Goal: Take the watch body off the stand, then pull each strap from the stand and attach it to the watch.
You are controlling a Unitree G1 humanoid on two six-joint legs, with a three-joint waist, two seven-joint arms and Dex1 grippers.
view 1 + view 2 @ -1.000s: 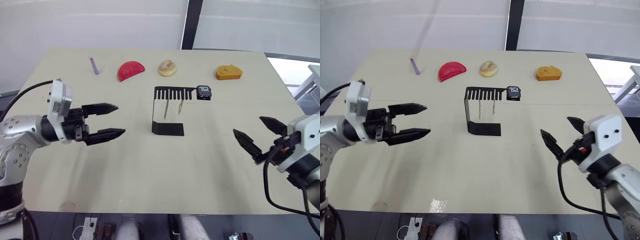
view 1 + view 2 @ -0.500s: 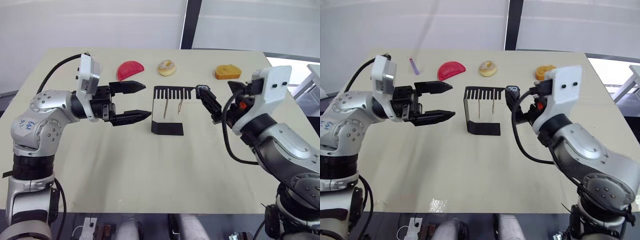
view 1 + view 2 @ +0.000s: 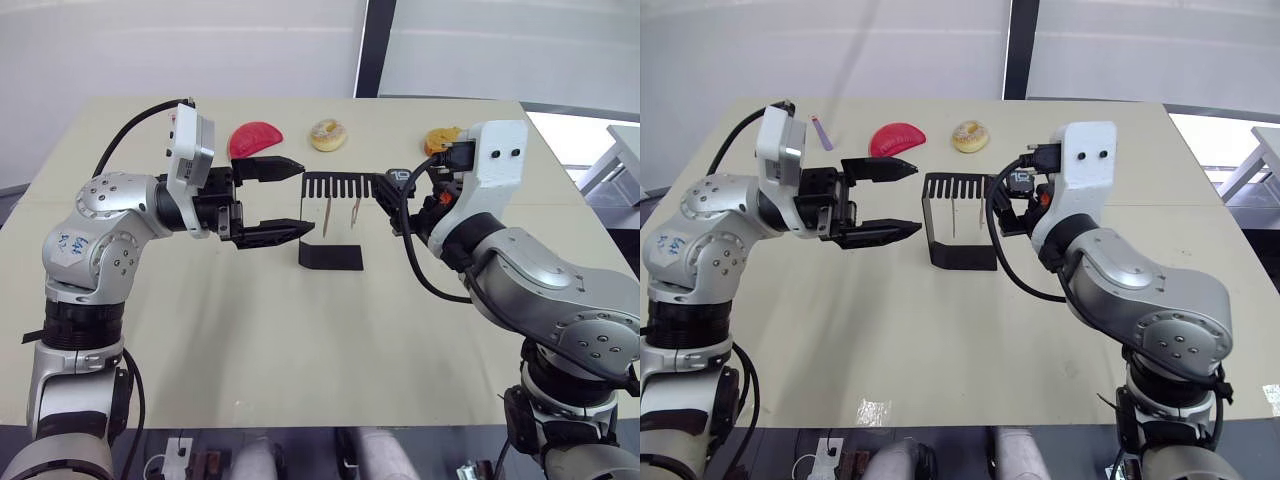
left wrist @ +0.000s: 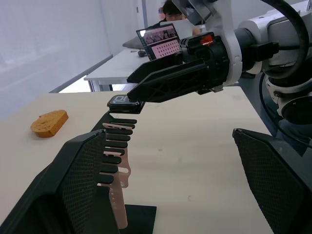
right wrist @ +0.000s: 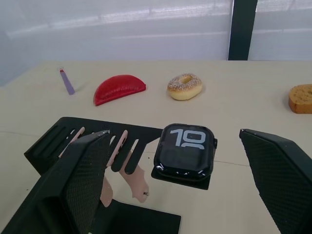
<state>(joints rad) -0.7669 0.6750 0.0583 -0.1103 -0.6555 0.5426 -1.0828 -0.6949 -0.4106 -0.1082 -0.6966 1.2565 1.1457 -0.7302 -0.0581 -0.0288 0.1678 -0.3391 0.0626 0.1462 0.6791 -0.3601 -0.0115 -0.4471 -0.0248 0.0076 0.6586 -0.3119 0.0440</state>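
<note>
A: Watch body [image 5: 186,145] sits on the stand [image 3: 331,215] ring; right end effector [image 5: 185,161] straddles it, fingers spread. Left end effector [image 3: 285,200] spread too.

B: Risk: an off-centre close could tip the stand, shaking the straps [image 5: 130,168] loose.

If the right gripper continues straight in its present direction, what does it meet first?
Most likely the watch body, which sits on the end of the stand straight ahead between the open fingers of the right gripper. Depth is unclear, but they already flank it.
</note>
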